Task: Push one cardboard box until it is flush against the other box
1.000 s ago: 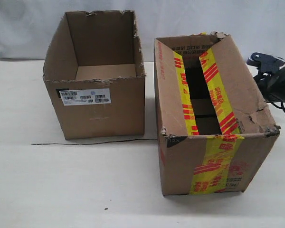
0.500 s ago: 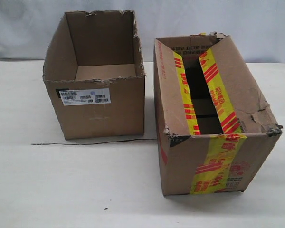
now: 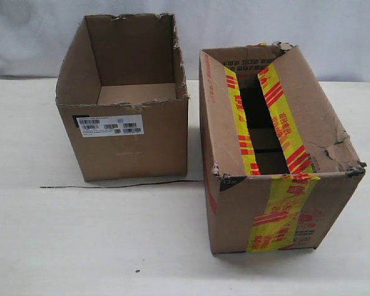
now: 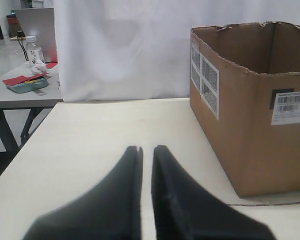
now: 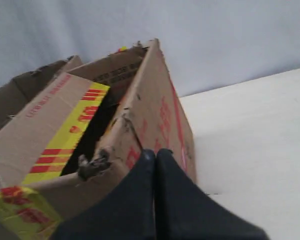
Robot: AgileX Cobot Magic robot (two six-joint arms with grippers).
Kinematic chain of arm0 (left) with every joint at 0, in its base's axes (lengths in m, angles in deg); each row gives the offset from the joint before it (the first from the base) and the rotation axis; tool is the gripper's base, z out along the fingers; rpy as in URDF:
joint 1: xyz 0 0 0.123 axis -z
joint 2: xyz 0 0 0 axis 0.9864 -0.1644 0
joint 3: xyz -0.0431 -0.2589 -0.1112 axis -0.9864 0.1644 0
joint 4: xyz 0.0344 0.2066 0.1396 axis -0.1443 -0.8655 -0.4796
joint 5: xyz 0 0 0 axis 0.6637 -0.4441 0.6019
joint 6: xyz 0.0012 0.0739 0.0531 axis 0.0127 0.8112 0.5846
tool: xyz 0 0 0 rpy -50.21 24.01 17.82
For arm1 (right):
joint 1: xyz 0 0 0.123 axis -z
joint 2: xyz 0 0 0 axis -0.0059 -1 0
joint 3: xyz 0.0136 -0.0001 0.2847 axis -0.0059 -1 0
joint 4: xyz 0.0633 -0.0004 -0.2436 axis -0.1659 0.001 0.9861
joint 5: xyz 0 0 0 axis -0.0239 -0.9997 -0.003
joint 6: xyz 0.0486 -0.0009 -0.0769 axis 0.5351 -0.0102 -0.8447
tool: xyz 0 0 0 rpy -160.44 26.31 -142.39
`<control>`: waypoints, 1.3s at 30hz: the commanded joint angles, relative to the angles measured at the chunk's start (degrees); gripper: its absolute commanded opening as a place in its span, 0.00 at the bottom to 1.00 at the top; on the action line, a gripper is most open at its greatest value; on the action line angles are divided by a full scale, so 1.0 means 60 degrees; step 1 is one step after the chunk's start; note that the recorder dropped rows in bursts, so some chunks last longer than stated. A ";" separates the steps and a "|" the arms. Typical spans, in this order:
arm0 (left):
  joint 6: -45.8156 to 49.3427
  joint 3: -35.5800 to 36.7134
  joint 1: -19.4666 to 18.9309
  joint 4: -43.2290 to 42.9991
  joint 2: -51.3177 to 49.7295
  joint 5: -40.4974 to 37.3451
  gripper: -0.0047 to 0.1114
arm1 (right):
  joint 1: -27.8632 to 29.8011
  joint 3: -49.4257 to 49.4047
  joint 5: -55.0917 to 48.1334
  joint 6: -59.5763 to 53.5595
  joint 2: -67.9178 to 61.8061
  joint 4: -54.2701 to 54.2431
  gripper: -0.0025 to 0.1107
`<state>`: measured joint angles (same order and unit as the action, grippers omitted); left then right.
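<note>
The cardboard box (image 3: 271,185) with yellow, red-striped tape stands right of centre on the table, its top flaps partly open. The other box (image 3: 129,142), plain brown with a white barcode label, stands open-topped to its left, and a narrow gap separates their facing sides. Neither gripper shows in the exterior view. In the right wrist view my right gripper (image 5: 155,151) is shut and empty, its tips close to the taped box's (image 5: 155,115) red-printed outer side near a torn corner. My left gripper (image 4: 146,148) is shut and empty over bare table, apart from the plain box (image 4: 250,125).
A thin black line (image 3: 111,185) lies on the white table (image 3: 80,246) in front of the plain box. A white curtain (image 4: 125,45) hangs behind the table. Past the table's edge stands a grey side table (image 4: 20,95) with a bottle (image 4: 34,50).
The right arm, seen a second ago at the right edge of the exterior view, has gone out of that view. The boxes have hardly shifted.
</note>
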<state>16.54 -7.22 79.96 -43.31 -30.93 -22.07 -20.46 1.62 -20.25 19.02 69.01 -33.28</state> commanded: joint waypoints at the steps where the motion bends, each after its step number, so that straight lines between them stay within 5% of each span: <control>1: 0.0017 0.0021 -0.0003 0.0080 0.0029 0.0073 0.04 | -0.0224 -0.0187 -0.1431 0.0222 0.1307 0.0007 0.02; 5: 0.0017 0.0021 -0.0003 0.0080 0.0029 0.0073 0.04 | -0.0224 -0.0187 -0.2553 0.0178 0.1248 -0.0138 0.02; 17: 0.0017 0.0021 -0.0003 0.0080 0.0029 0.0073 0.04 | -0.0224 -0.0187 -0.2161 0.0059 -0.0755 -0.0177 0.02; 28: 0.0017 0.0021 -0.0003 0.0080 0.0029 0.0073 0.04 | -0.0224 0.0300 -0.1824 -0.3681 -0.3488 -0.3146 0.02; 39: 0.0017 0.0021 -0.0003 0.0080 0.0029 0.0073 0.04 | -0.0224 0.1776 -0.0623 -0.4938 -0.6649 -0.3426 0.02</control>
<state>16.54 -7.22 79.96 -43.31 -30.93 -22.07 -21.66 10.42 -27.83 -8.55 33.31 -53.46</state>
